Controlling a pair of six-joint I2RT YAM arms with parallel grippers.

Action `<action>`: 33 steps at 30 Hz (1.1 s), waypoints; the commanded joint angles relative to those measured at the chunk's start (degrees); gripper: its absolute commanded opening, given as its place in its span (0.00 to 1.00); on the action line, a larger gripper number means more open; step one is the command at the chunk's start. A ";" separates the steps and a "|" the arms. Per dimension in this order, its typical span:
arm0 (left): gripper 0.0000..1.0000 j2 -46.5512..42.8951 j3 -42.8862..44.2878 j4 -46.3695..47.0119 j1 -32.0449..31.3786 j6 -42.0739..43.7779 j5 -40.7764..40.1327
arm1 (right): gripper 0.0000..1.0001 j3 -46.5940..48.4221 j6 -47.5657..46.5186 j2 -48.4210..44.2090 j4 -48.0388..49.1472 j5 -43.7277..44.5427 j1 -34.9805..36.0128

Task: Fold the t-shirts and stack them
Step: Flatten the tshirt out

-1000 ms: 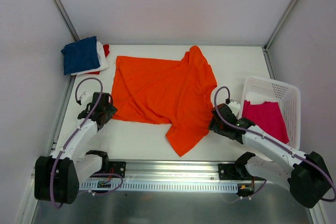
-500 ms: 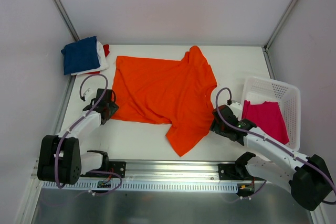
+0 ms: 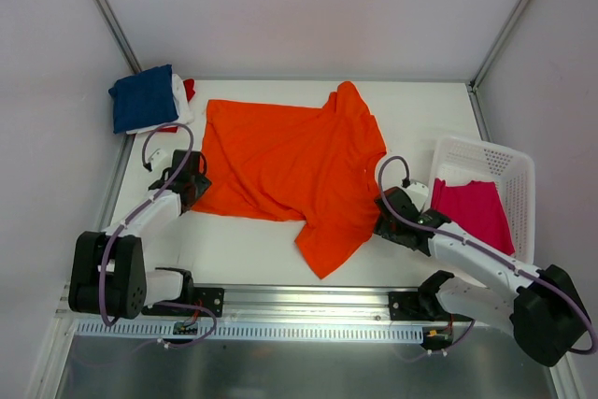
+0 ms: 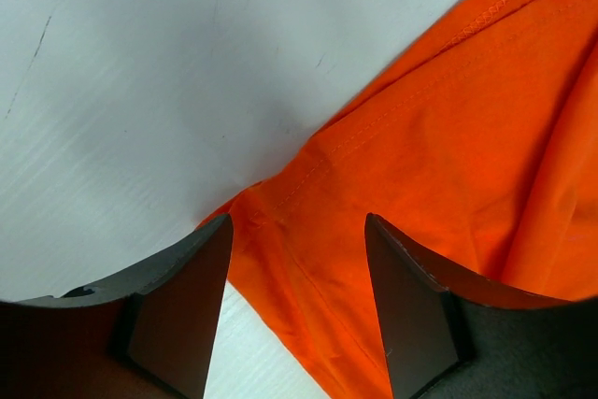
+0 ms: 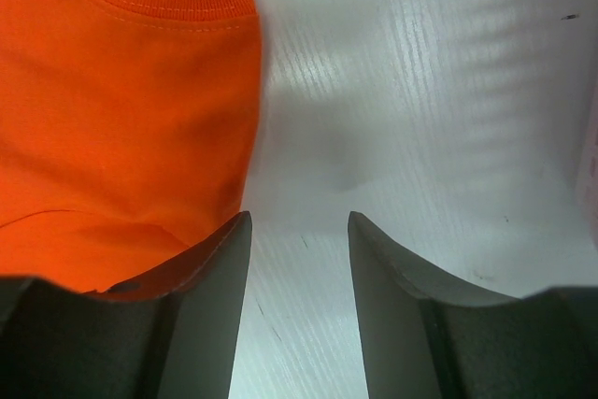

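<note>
Left pincer (image 4: 297, 231) and right pincer (image 5: 300, 221), both open, at the orange tee's (image 3: 290, 165) edges.
The left pincer's jaws straddle the tee's near-left hem corner without closing on it. The right holds nothing, over bare bench (image 3: 252, 249) just beside the tee's right edge. The tee lies spread mid-bench. A pink tee (image 3: 472, 207) lies in the basket (image 3: 486, 161) at right, and a navy tee (image 3: 142, 97) tops the far-left pile.

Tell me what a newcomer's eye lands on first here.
The bright orange t-shirt, sprawled unfolded across the middle of the white table, grabs attention first. The left gripper is open over its near-left corner, and the right gripper is open just beside its right edge. Next come the folded navy t-shirt topping a pile in the far-left corner and the magenta t-shirt in the white basket on the right.
</note>
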 commanded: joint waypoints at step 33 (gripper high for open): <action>0.31 6.06 2.52 3.42 0.31 0.67 -1.54 | 0.47 0.82 -1.18 3.94 1.07 2.59 0.28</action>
